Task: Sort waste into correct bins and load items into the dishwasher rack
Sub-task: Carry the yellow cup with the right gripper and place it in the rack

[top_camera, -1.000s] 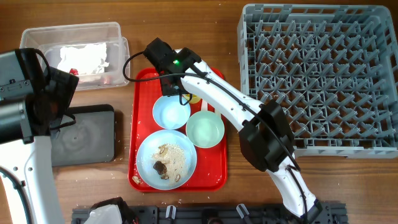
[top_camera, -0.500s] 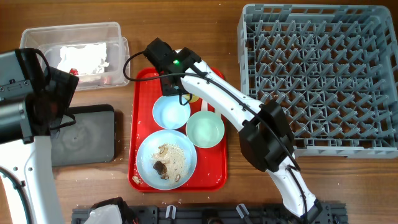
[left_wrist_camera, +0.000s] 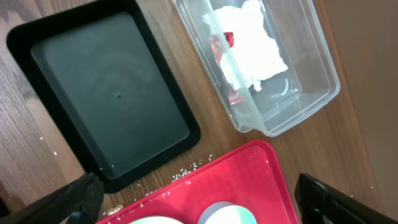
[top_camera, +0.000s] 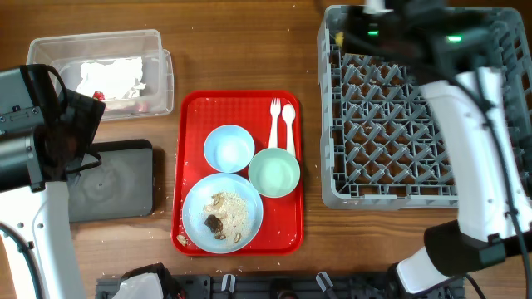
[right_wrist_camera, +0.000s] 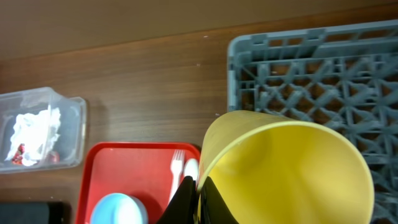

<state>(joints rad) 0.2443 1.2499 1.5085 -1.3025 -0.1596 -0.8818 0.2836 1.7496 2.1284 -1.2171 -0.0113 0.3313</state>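
- The wooden counter (top_camera: pixel 241 50) carries a red tray (top_camera: pixel 193 124) in the middle, with the grey dishwasher rack (top_camera: pixel 391 149) just beside it on one side.
- On the tray's other side are the clear tub (top_camera: pixel 158 50) and the black tray (top_camera: pixel 125 183).
- The step in hand looks like loading: the right gripper (right_wrist_camera: pixel 198 193) is clamped on the rim of the yellow cup (right_wrist_camera: pixel 286 174).
- The right wrist view shows the cup's open mouth facing the camera and a corner of the rack behind it. The overhead view is blurred there, so I cannot tell whether the cup touches the pegs.
- The left gripper (left_wrist_camera: pixel 202 199) hangs spread wide and empty over the corner where the black tray, the tub and the red tray meet.
- The crumpled wrapper (top_camera: pixel 112 76) already lies in the clear tub, so that piece of waste seems sorted.
- The next move probably calls for carrying the cup further over the rack, turning it mouth down and lowering it between pegs before letting go.
- Left on the red tray are the light blue bowl (top_camera: pixel 229 148), the mint green bowl (top_camera: pixel 274 172), and the fork (top_camera: pixel 274 120) and spoon (top_camera: pixel 288 120) side by side.
- The plate (top_camera: pixel 195 199) is there too, carrying crumbs (top_camera: pixel 233 212) and brown scraps (top_camera: pixel 214 223), which will likely need tipping into a bin before the plate is racked.
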